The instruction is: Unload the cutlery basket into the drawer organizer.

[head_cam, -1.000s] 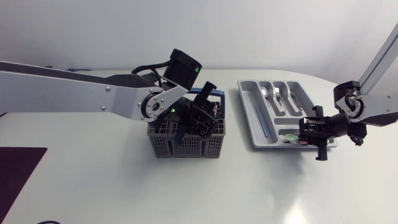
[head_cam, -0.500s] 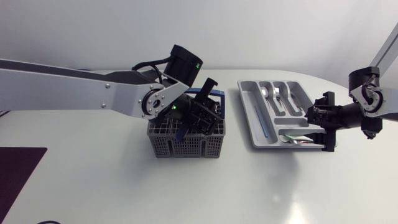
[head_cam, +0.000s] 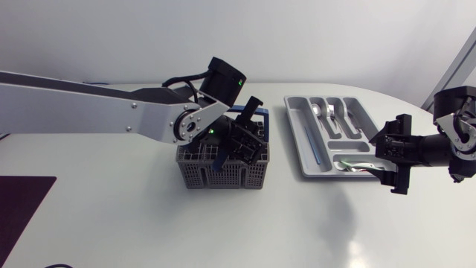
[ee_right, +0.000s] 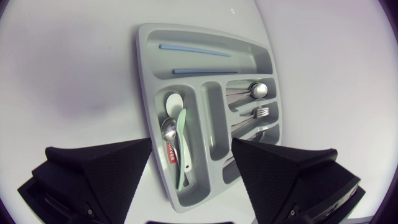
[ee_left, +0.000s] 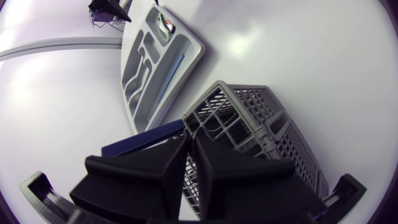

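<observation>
The grey cutlery basket (head_cam: 223,173) with a blue handle stands mid-table. My left gripper (head_cam: 239,145) reaches down into it. In the left wrist view its fingers (ee_left: 188,138) are pressed together above the basket's cells (ee_left: 249,121), and nothing shows between them. The grey drawer organizer (head_cam: 293,126) lies to the right, holding forks, spoons and blue sticks. My right gripper (head_cam: 388,155) hovers open just off its near right end. Seen from the right wrist, the right gripper (ee_right: 189,180) stands wide open above a compartment with a pale green utensil (ee_right: 181,146) and spoons (ee_right: 169,127).
The organizer's rim (ee_right: 143,81) runs ahead of the right gripper, with blue sticks (ee_right: 189,50) in its long far compartment. A dark mat (head_cam: 22,208) lies at the table's front left corner. White tabletop surrounds the basket and organizer.
My right gripper has opened and drawn back to the right, off the organizer, leaving cutlery in the end compartment. My left gripper's fingers have come together inside the basket.
</observation>
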`<state>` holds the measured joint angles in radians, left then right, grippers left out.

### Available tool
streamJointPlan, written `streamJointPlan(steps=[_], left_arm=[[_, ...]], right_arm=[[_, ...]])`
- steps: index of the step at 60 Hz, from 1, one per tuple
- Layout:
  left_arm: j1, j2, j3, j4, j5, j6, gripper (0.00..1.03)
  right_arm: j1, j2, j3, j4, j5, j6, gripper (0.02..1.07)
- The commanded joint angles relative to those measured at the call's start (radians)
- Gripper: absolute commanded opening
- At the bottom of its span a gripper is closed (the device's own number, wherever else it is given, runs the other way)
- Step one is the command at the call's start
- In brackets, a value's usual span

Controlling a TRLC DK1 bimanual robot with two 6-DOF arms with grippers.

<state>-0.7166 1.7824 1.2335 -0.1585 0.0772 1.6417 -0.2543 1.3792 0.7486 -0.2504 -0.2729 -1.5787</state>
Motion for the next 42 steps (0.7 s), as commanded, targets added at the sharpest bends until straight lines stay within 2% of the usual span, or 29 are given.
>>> streamJointPlan(steps=[1, 24, 42], left_arm=[[-0.004, 0.025, 0.015, -0.012, 0.001, -0.014, 0.08], [-0.006, -0.048, -0.012, -0.032, -0.005, -0.046, 0.06], [-0.017, -0.172, -0.097, 0.007, -0.028, -0.046, 0.06]], right_arm=[[0.013, -0.049, -0.040, -0.007, -0.015, 0.013, 0.95], [0.026, -0.223, -0.094, -0.075, -0.083, 0.079, 0.97], [0.081, -0.374, -0.173, -0.119, -0.091, 0.121, 0.97]])
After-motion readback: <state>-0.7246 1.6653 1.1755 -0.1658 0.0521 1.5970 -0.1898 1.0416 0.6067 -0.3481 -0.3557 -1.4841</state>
